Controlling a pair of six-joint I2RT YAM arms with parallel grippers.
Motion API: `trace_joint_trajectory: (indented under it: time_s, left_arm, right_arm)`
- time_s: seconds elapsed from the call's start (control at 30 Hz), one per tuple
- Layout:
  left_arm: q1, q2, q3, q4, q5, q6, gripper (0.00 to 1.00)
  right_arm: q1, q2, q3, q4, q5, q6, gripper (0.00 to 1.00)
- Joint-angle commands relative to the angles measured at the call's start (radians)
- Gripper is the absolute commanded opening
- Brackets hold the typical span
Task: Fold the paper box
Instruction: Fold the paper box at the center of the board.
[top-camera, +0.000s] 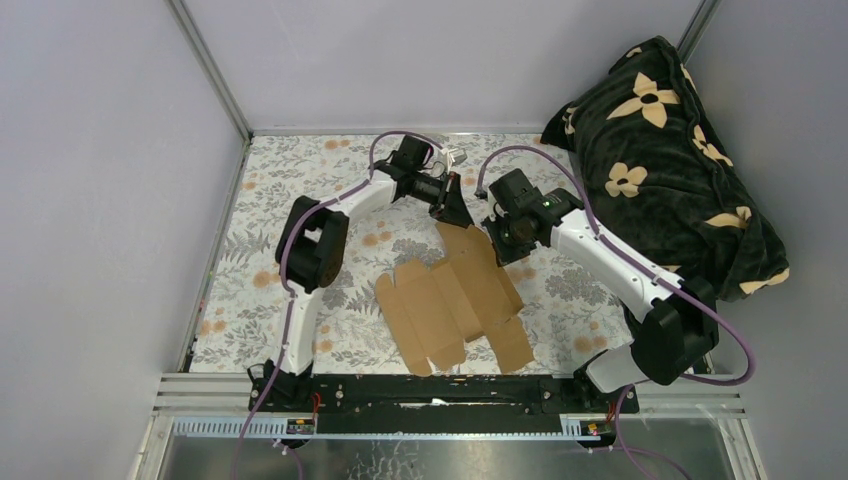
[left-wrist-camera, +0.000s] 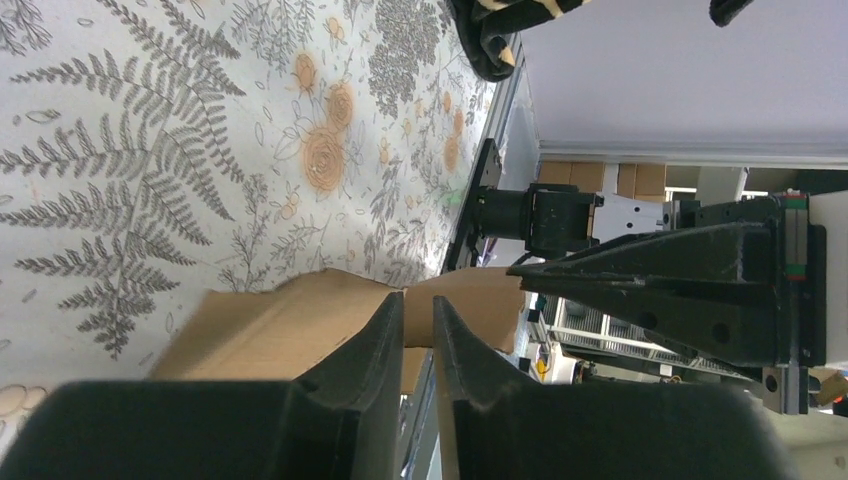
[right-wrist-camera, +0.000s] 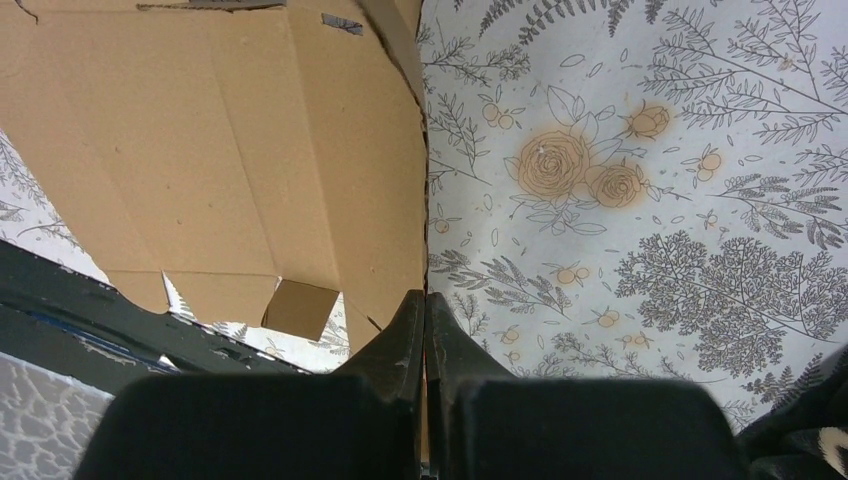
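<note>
Left claw: clenched, we judge, on the far flap of the paper box, ready to crease it.
Paper box: die-cut sheet, mostly flat mid-counter, between our arms.
Right claw: pinching the sheet's right edge, steadying it.

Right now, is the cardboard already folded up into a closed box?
No, the paper box is an open die-cut sheet, its flaps spread out on the table.

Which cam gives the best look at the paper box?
Top external: the whole paper box lies unfolded on the table, with every flap visible. Right wrist shows only a close, cropped part with creases. Left wrist shows just one edge, seen at a low angle.
</note>
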Motion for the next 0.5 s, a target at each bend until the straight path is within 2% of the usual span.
trace_joint_trajectory:
  time_s: [0.0, 0.23, 0.47]
  left_arm:
    - [0.000, -0.079, -0.045, 0.013, -0.008, 0.011, 0.22]
    - [-0.026, -0.146, -0.157, 0.101, -0.042, -0.031, 0.22]
    - [-0.081, -0.164, -0.278, 0.260, -0.060, -0.108, 0.21]
  right_arm:
    - [0.007, 0.013, 0.060, 0.014, 0.037, 0.018, 0.00]
    - [0.007, 0.040, 0.089, 0.013, 0.065, 0.043, 0.00]
    - [0.009, 0.070, 0.113, 0.010, 0.077, 0.056, 0.00]
